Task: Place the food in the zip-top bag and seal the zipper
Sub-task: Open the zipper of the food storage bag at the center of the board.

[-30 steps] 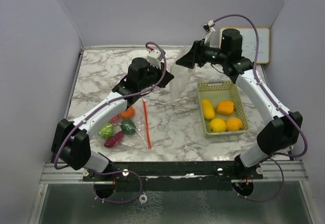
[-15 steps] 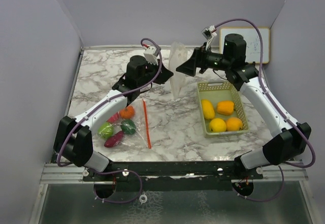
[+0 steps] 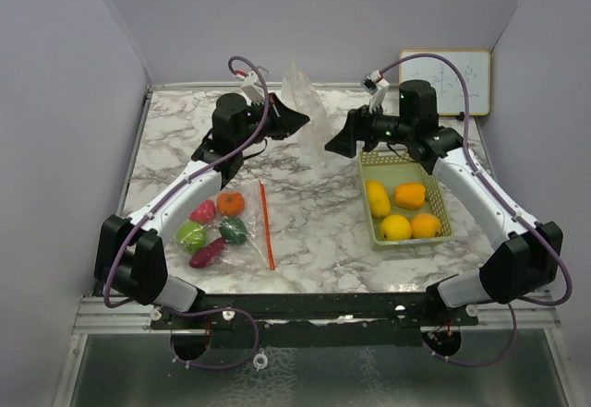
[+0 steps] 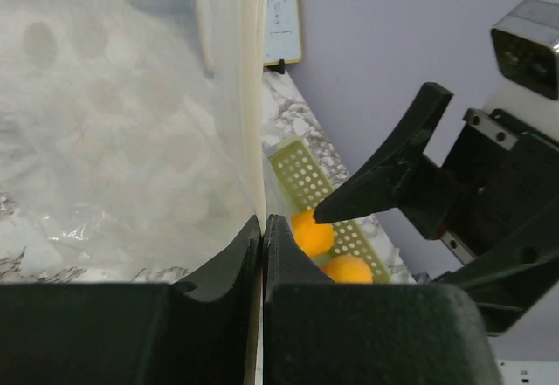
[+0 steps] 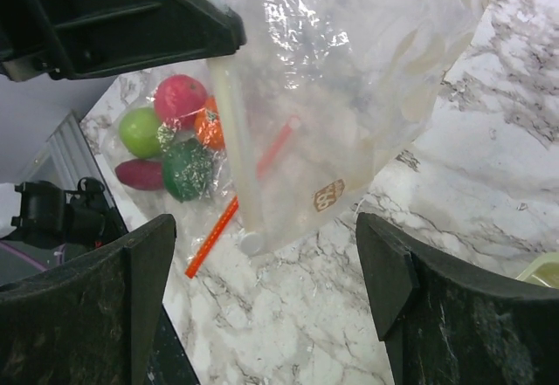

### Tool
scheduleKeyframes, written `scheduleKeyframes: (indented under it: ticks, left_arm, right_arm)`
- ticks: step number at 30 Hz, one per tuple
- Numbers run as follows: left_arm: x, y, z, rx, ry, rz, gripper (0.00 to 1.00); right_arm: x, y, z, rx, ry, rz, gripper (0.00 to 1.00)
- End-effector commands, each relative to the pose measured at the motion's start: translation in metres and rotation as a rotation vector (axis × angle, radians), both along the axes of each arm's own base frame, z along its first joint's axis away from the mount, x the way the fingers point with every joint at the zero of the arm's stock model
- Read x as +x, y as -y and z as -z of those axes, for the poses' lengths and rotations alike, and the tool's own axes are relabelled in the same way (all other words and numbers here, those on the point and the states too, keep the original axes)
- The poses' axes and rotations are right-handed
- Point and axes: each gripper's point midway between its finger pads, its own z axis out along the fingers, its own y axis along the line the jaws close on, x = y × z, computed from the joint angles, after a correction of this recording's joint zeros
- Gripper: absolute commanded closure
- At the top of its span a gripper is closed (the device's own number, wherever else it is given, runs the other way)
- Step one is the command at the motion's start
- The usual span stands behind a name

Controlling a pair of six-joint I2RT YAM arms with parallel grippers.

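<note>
Left of the basket (image 3: 404,153), held off the table (image 3: 185,139): zip-top bag (image 3: 305,101), edge pinched between the closed fingers of the left gripper (image 4: 263,221). Nearer the basket, right gripper (image 3: 337,141) spread wide, gripping nothing. Four yellow-orange food pieces (image 3: 397,209) inside the basket; five more well left of it.

I see a clear zip-top bag (image 3: 309,116) hanging upright by the middle of the far edge, its pale zipper rim pinched in my left gripper (image 4: 263,224). Toward the near-left corner cluster a green toy (image 3: 192,235), pink-red toy (image 3: 202,211), small orange toy (image 3: 231,203), dark green toy (image 3: 233,231) and purple toy (image 3: 207,253), beside a red zipper strip (image 3: 266,225). Toward the right edge lie a long yellow toy (image 3: 378,197), round yellow toy (image 3: 396,228), squarish orange toy (image 3: 410,195) and round orange toy (image 3: 426,225).
</note>
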Motion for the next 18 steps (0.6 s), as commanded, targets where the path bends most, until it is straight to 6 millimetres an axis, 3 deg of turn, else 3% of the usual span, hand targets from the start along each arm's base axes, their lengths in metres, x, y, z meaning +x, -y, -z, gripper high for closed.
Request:
scheduleKeyframes:
  ticks: [1, 7, 10, 14, 15, 18]
  left_arm:
    - [-0.014, 0.002, -0.057, -0.142, 0.068, 0.053, 1.00]
    - [-0.020, 0.002, -0.056, -0.170, 0.045, 0.069, 1.00]
    - [-0.022, 0.003, -0.056, -0.184, 0.041, 0.078, 1.00]
    - [-0.022, 0.003, -0.050, -0.170, 0.024, 0.079, 1.00]
    - [-0.022, 0.002, -0.047, -0.157, 0.018, 0.072, 1.00]
    - [-0.020, -0.005, -0.035, -0.099, 0.002, 0.046, 1.00]
  right_arm:
    - [0.017, -0.009, -0.008, 0.023, 0.097, -0.021, 0.16]
    - [0.027, -0.025, -0.014, 0.100, 0.112, -0.078, 0.19]
    - [0.029, -0.032, -0.013, 0.137, 0.092, -0.102, 0.30]
    - [0.033, -0.033, -0.014, 0.142, 0.089, -0.095, 0.79]
    - [0.035, -0.031, -0.015, 0.131, 0.090, -0.075, 0.85]
    - [0.041, -0.018, -0.021, 0.095, 0.114, 0.024, 0.93]
